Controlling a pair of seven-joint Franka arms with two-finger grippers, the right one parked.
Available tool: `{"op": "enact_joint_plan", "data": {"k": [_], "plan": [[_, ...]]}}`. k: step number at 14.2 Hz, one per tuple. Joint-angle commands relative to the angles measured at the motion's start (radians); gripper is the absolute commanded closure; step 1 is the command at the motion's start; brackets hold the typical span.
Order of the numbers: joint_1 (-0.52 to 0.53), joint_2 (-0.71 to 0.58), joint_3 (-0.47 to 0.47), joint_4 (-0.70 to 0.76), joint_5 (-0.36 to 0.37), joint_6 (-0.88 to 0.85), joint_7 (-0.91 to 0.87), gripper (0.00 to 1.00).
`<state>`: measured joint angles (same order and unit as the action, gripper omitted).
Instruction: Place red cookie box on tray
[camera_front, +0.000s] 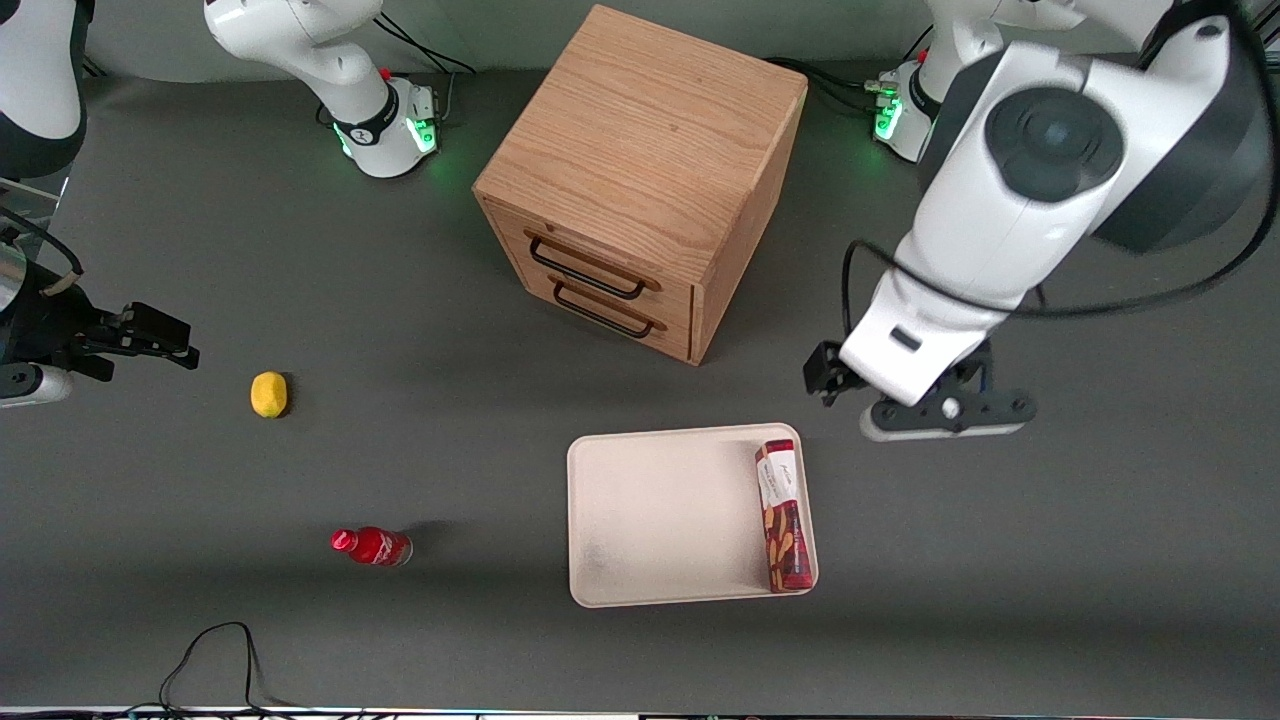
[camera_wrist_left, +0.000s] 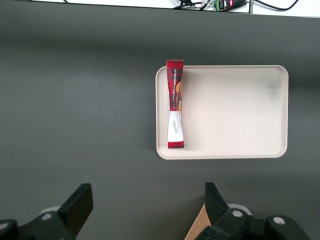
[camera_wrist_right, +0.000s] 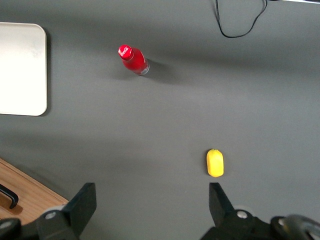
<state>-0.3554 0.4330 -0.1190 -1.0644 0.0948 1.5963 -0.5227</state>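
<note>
1. Going left to right across the front view, a small yellow lemon-shaped object lies at mid-left on the dark grey tabletop. A small red bottle with a red cap lies at lower left. Neither belongs to the task and neither needs touching.

2. An oak-coloured wooden cabinet with two black-handled drawers stands at upper centre. Any retreat should stay well clear of it.

3. The flat cream-white rectangular tray with rounded corners sits at lower centre. The long, narrow dark-red cookie box with a white label panel lies flat inside it, lengthwise along the rim at the working arm's end. Box and rim look to be touching or just apart; I cannot tell which.

4. The left arm's black two-finger gripper hovers above bare tabletop, farther from the front camera than the tray and near its corner. Its fingers are spread wide with nothing between them.

5. The placing looks done, so the step in hand is probably the withdrawal. To do it well, lift straight up before any sideways travel, keep the fingers apart, and avoid sweeping low over the rim, since a nudge could tip the box out.
</note>
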Motion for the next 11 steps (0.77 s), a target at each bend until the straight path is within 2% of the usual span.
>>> {"op": "enact_joint_plan", "data": {"k": [1,3,6,11], "plan": [[0.030,-0.078,0.001,-0.054,0.005,-0.057,-0.010,0.00],[0.100,-0.143,-0.002,-0.132,0.003,-0.075,0.003,0.00],[0.203,-0.267,-0.002,-0.319,-0.012,0.002,0.010,0.00],[0.346,-0.411,0.001,-0.528,-0.044,0.119,0.203,0.00]]}}
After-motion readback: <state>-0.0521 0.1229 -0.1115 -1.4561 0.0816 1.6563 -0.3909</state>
